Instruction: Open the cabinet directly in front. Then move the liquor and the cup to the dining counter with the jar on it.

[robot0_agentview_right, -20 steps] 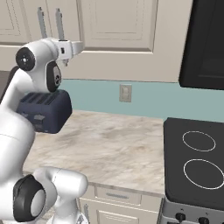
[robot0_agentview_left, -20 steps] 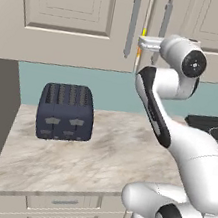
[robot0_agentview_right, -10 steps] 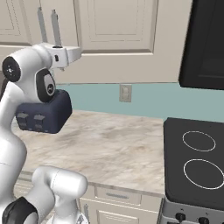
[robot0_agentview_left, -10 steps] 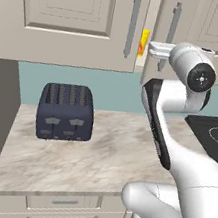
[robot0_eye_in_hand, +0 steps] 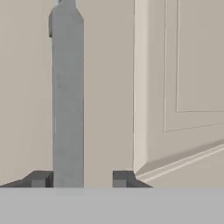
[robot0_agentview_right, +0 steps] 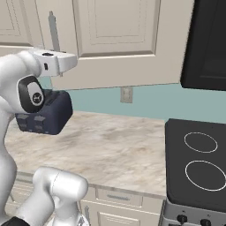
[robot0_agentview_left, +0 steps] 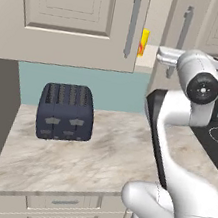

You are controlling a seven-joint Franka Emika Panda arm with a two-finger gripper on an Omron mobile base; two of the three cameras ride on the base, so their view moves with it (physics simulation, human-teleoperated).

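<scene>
Hand view: the jaws are seen parted beside the rigid handle [robot0_eye_in_hand: 68,100], best gripped mid-bar; cabinet [robot0_agentview_left: 81,20] partly ajar.

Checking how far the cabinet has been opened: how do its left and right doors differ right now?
The left door sits flat and closed; the right door is swung out, leaving a gap that shows a yellow cup. The tool is at the right door's handle; the left door's handle is free. Both are beige, raised-panel.
</scene>
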